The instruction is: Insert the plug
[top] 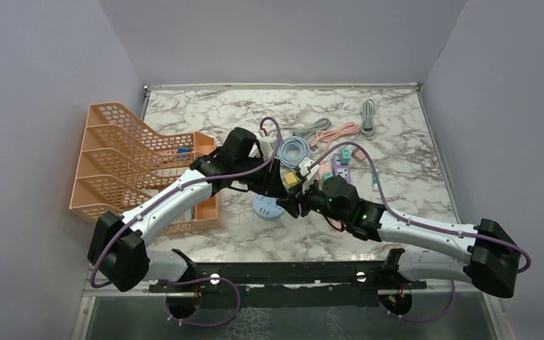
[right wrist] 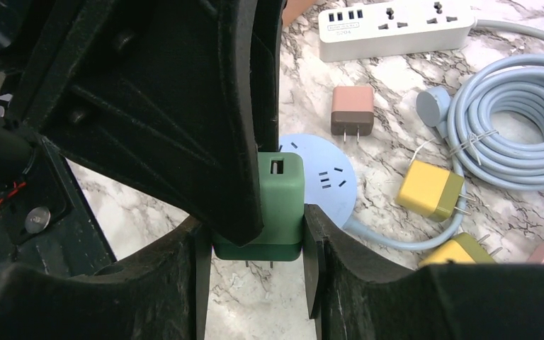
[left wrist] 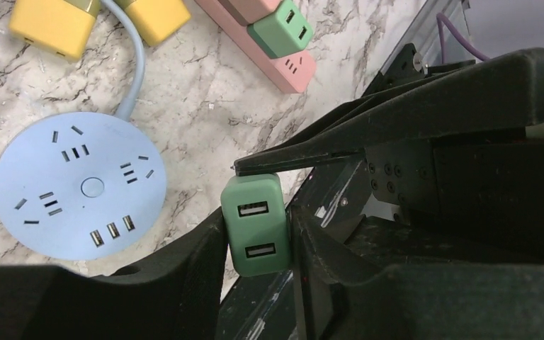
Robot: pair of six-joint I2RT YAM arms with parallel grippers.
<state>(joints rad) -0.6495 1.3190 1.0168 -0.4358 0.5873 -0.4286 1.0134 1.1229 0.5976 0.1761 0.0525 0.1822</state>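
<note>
Lettering (right wrist: 340, 30) on white power strip (right wrist: 395, 30), illegibly small, behind green plug (right wrist: 280, 205).

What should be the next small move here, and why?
Probably the right hand should open and back away. It and the left hand both clamp the green charger, so the charger cannot travel to the round blue power strip until one lets go.

Two robot arms fold inward and meet between them, wrists low. The left arm (top: 177, 193) angles in from the left and the right arm (top: 425, 230) from the right. The left gripper (left wrist: 255, 237) and the right gripper (right wrist: 258, 237) each clamp the same green plug (left wrist: 255, 212) from different sides.
</note>
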